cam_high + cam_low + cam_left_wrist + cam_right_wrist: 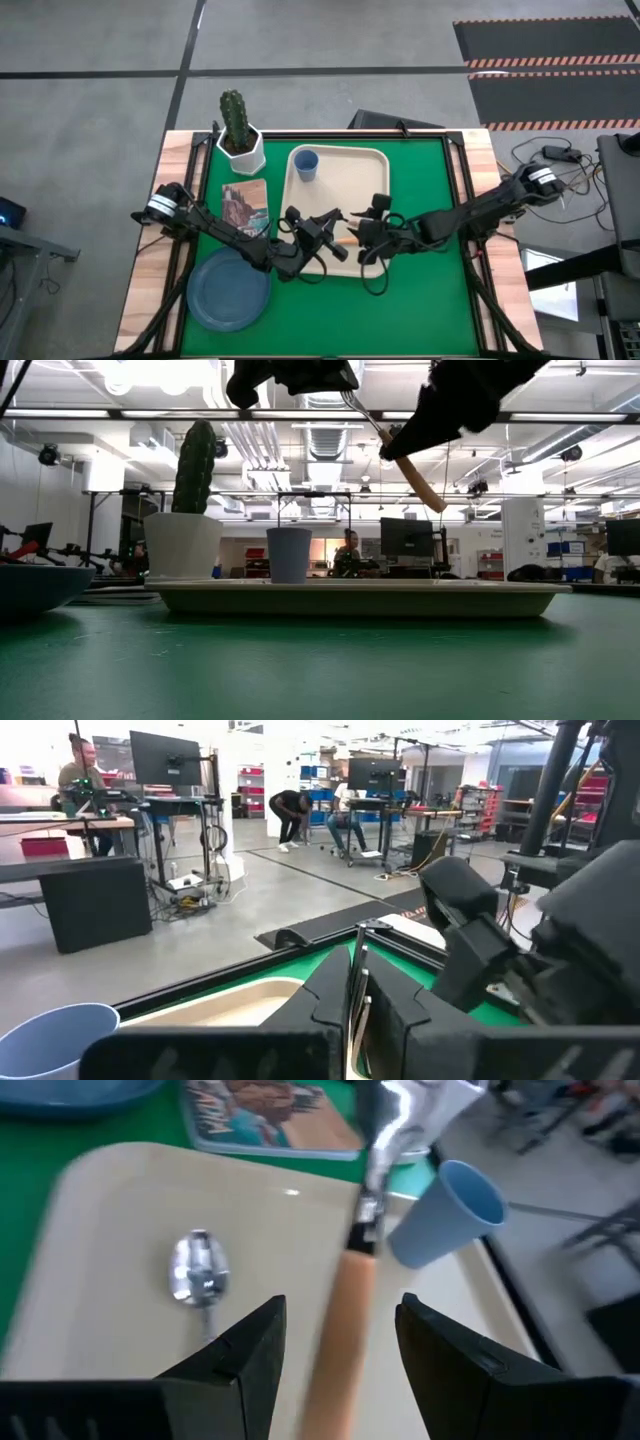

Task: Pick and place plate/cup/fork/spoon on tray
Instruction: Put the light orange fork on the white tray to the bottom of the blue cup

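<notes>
The fork (pixel 415 475) hangs in the air above the beige tray (pixel 345 190), tines up and orange handle slanting down. My left gripper (pixel 300 375) is shut on its metal end. My right gripper (pixel 340 1320) is open, its fingers standing on either side of the orange handle (pixel 340 1310) with gaps showing. The spoon (pixel 200 1270) lies on the tray. The blue cup (pixel 306 163) stands upright at the tray's far left corner. The dusty-blue plate (pixel 228 290) rests on the green mat at the near left. My left gripper pinches the fork's thin metal part (pixel 357 955) between its two fingers, seen edge-on in the left wrist view. The fork is lifted clear of the tray and tilted, its handle (pixel 425 485) hanging down toward the table's right.
A white pot with a green cactus (pixel 238 130) stands at the far left. A picture book (pixel 245 205) lies between the pot and the plate. Both arms meet over the tray's near edge. The room behind holds desks, monitors and people.
</notes>
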